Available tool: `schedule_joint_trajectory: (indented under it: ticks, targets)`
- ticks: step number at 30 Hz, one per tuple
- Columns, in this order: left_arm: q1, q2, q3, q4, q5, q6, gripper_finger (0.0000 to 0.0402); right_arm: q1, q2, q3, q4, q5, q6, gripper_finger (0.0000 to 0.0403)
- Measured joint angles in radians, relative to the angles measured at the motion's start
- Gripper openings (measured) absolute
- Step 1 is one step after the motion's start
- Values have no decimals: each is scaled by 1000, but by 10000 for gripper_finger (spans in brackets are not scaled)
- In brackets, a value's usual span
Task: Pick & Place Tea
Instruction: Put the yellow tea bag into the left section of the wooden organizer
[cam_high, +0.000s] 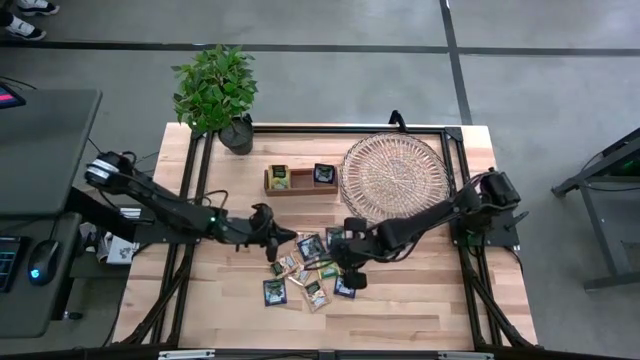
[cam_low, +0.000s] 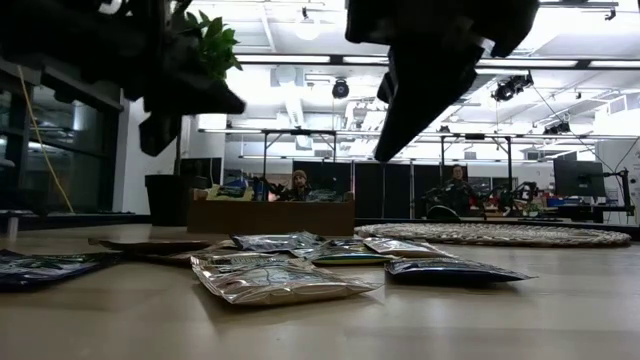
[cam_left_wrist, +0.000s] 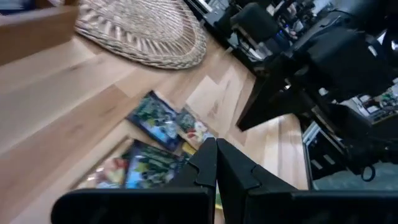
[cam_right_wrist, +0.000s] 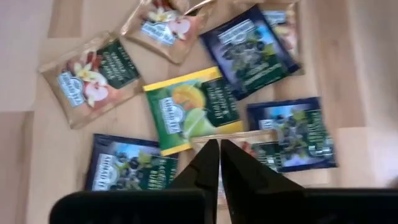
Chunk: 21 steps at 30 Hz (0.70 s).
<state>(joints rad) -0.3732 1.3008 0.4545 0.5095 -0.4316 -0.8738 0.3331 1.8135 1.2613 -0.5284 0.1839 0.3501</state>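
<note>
right claw pinched shut above the heap of tea sachets

right gripper (cam_right_wrist: 219, 148) hangs over the middle of the scattered tea sachets (cam_high: 305, 268), its two dark fingers pressed together with no gap; whether an edge of a sachet is caught between the tips cannot be told. left gripper (cam_left_wrist: 216, 155) is likewise clenched, nothing in it, poised just beside the heap's left edge.

wooden table (cam_high: 420, 300) carries everything. round wicker tray (cam_high: 396, 177) sits toward the far right, bare of sachets. potted plant (cam_high: 218, 92) stands at the far left corner. narrow wooden box (cam_high: 300, 179) lies just beside the tray and already has a sachet in two of its compartments.

the sachets are small, flat, glossy squares, lying loose and partly overlapping on the table's near centre, between the two grippers. yellow-green sachet (cam_right_wrist: 191, 110) with a citrus picture lies directly ahead of the right fingertips; dark navy sachets (cam_right_wrist: 251, 51) with berries and beige sachets (cam_right_wrist: 93, 74) with an apple print surround it.
</note>
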Motion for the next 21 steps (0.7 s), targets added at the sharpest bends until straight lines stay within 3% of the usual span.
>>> schedule_joint_trajectory:
  ticks: [10, 21]
  targets:
    - [-1, 258, 198, -20, 104, -18, 1, 42, 90, 0, 140, -64, 11, 2]
    - [-1, 373, 227, -12, 149, -154, 1, 52, 124, 0, 180, -68, 18, 1]
